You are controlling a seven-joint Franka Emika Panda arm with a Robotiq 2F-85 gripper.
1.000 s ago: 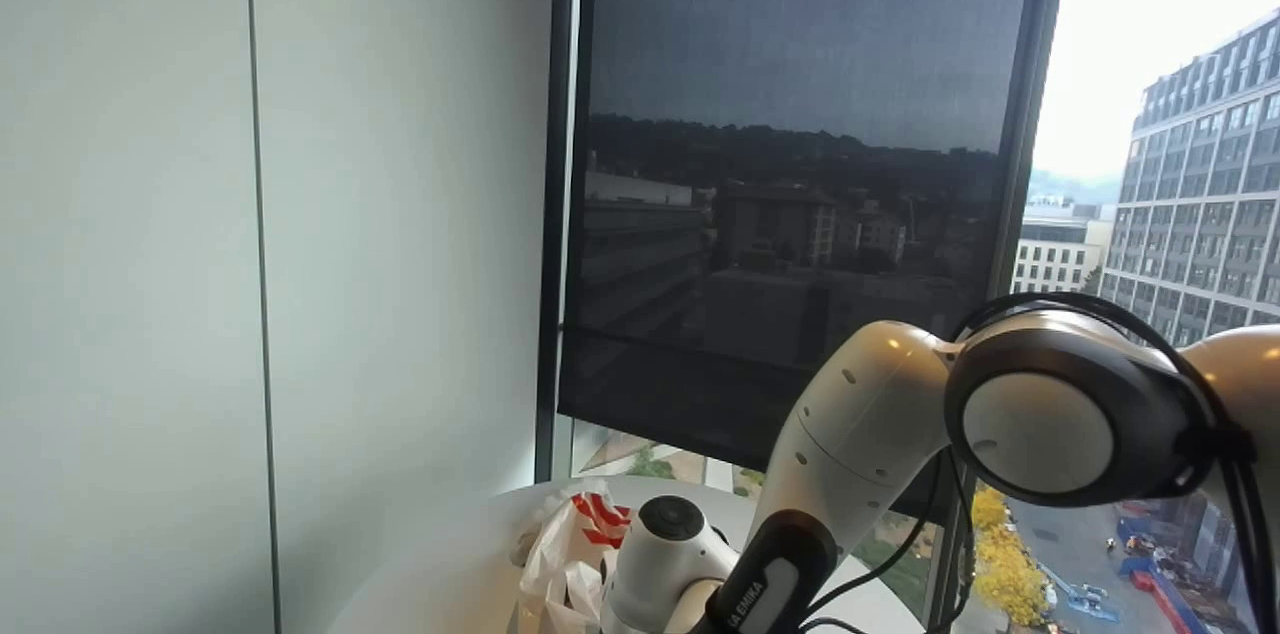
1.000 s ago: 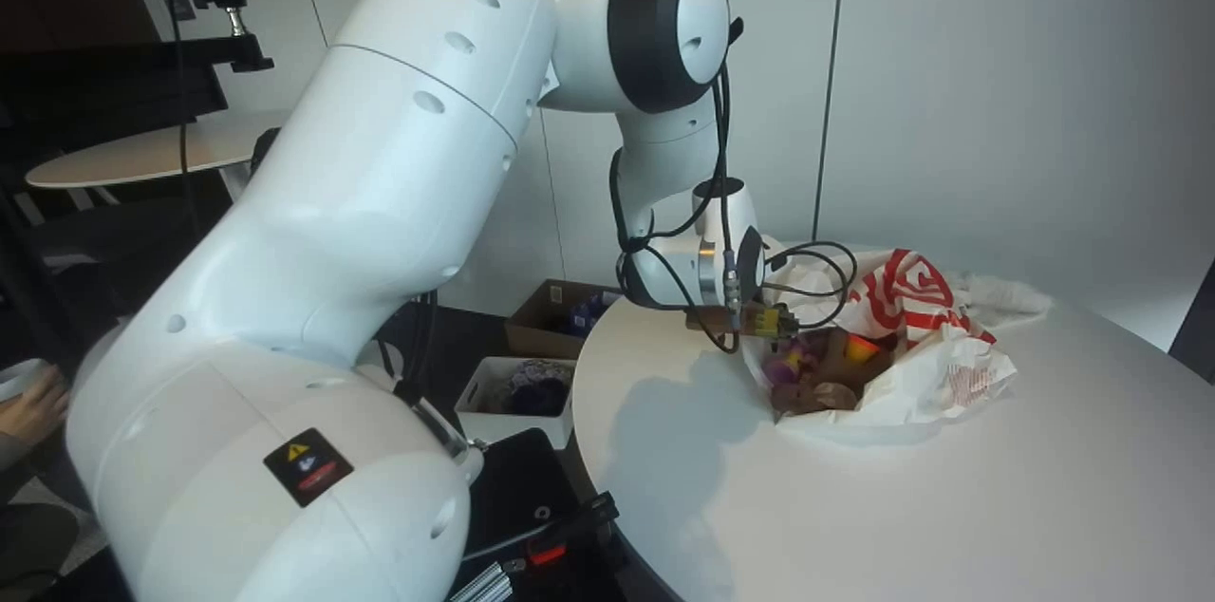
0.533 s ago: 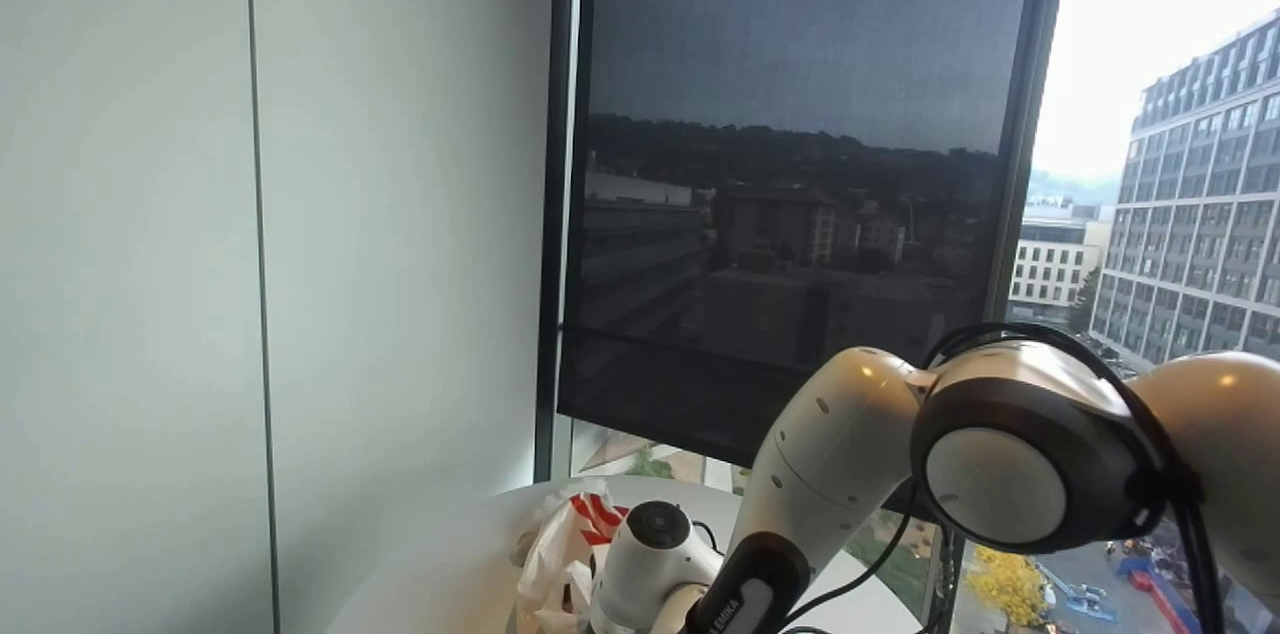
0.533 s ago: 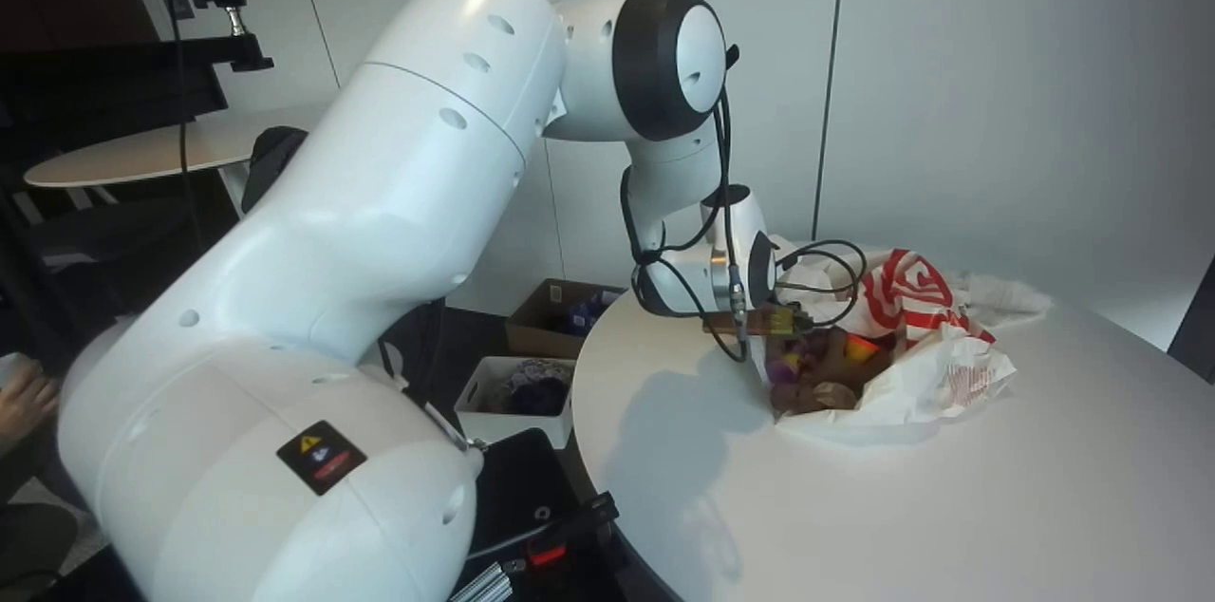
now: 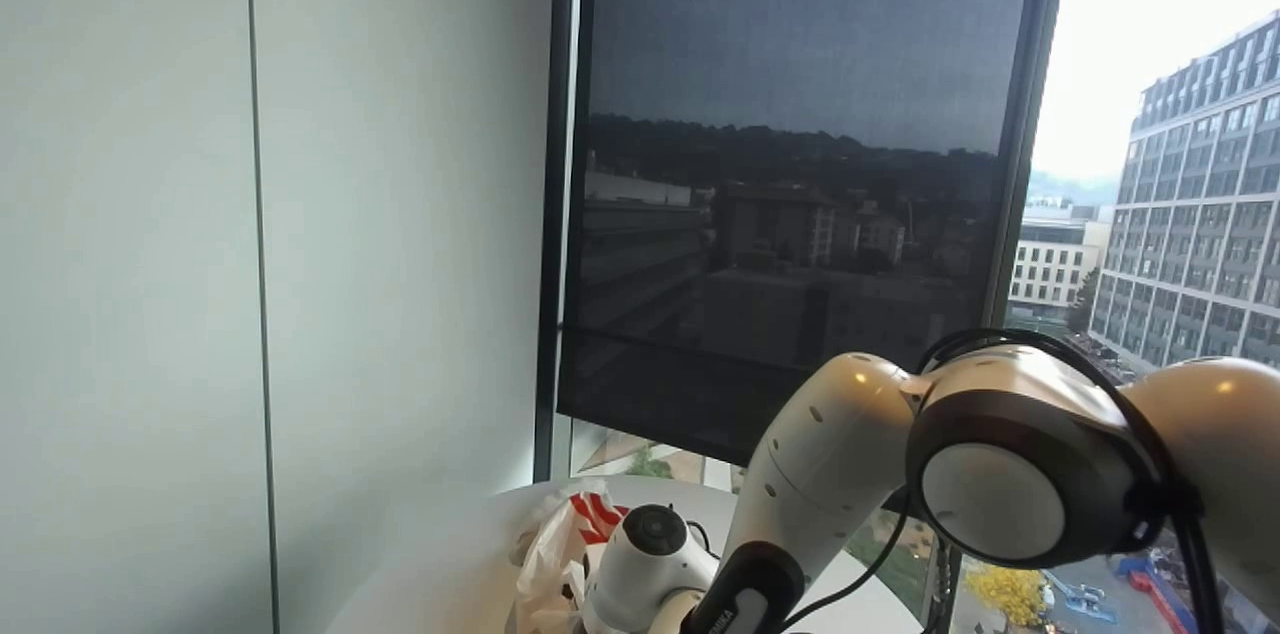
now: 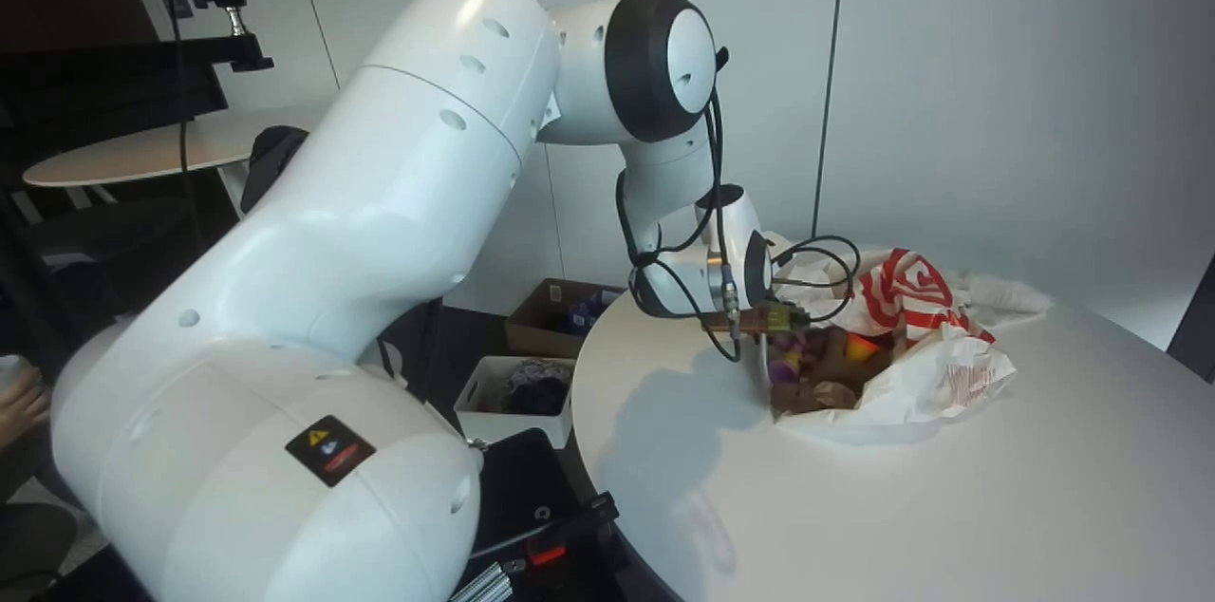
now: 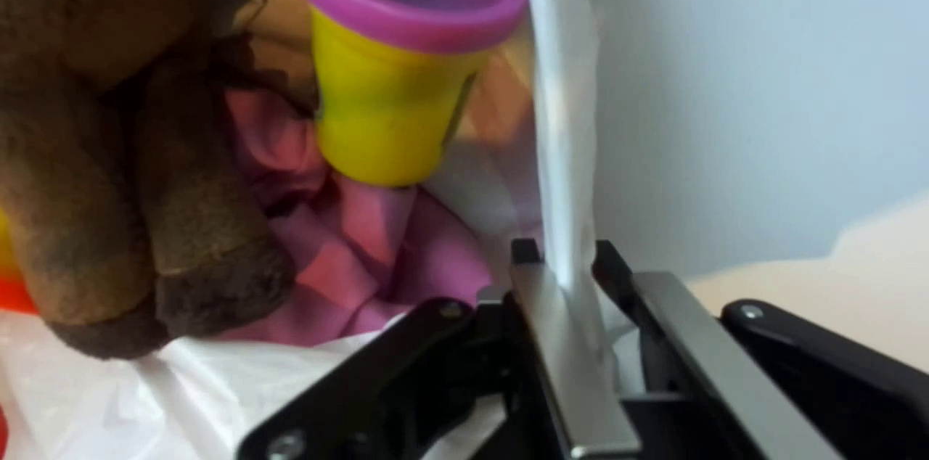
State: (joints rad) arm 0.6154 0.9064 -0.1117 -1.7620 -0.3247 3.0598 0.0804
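White bag rim [image 7: 570, 104] stands between my gripper's [image 7: 568, 257] close-set jaws; whether they pinch it, I can't tell. Left of it in the wrist view sits a yellow tub [image 7: 388, 101].

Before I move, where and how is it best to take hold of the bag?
Probably by the bag rim, from above, with the fingers astride: in the wrist view, this narrow strip runs between them, tub on one side, table on the other.

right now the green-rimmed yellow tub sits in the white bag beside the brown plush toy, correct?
Not quite: the wrist view shows the yellow tub with a purple rim, not green. It does sit in the white bag beside the brown plush toy.
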